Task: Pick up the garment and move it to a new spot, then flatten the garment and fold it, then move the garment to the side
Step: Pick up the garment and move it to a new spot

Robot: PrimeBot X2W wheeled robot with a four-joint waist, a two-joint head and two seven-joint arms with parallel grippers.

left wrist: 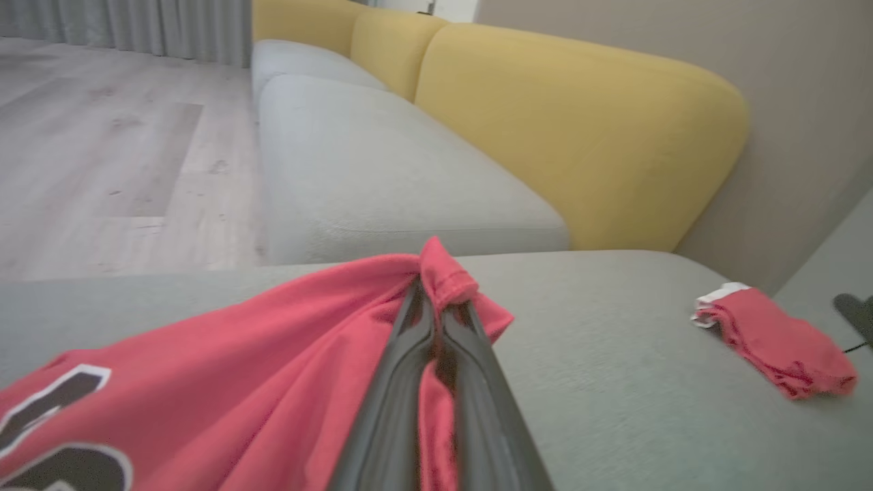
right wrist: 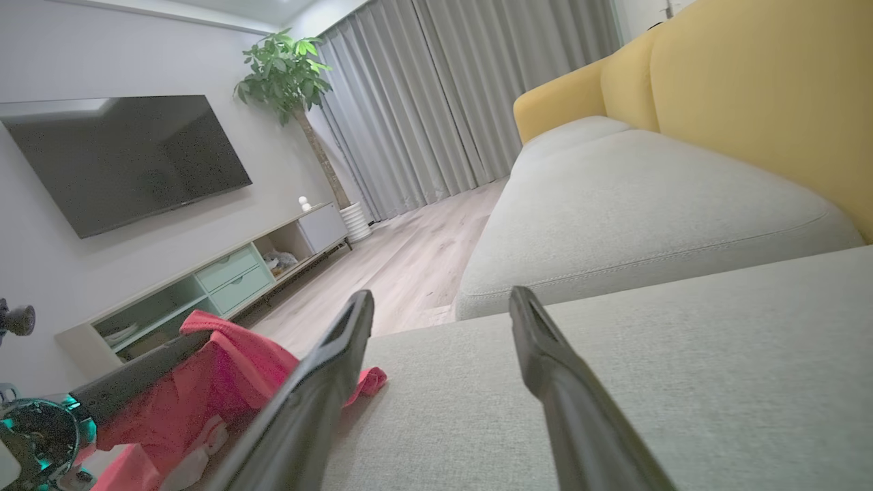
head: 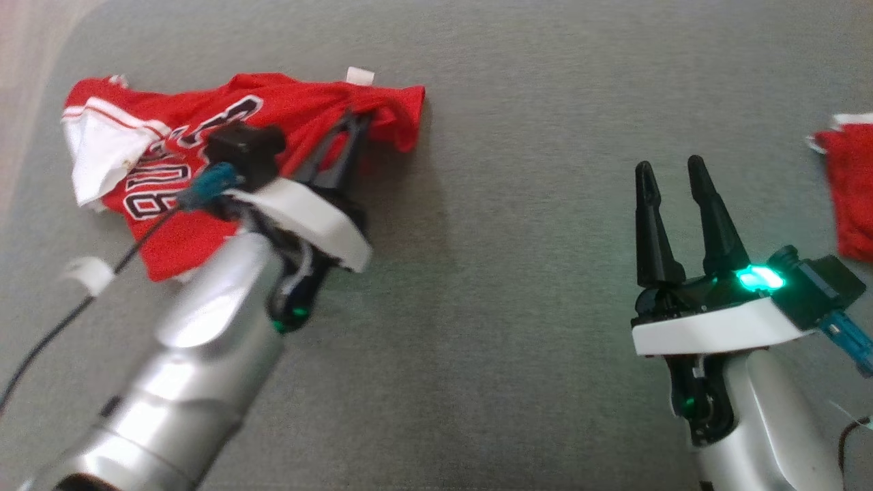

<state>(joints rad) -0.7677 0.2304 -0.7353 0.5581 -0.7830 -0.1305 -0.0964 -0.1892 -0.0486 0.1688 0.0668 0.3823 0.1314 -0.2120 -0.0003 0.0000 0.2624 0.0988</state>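
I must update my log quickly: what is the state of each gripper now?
Left gripper: closed, holding a fold of the red jersey.
Right gripper: open, holding nothing.

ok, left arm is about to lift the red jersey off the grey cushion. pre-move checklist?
1. Left gripper shut on the red basketball jersey with white trim: ok.
2. Grip sits at the jersey's edge, cloth bunched over the tips: ok.
3. How many layers are pinched: cannot tell.
4. Right gripper open, apart from any cloth: ok.
5. Bare grey fabric cushion between the grippers for a new spot: ok.
6. Small crumpled red garment at the right, apart from the right gripper: ok.
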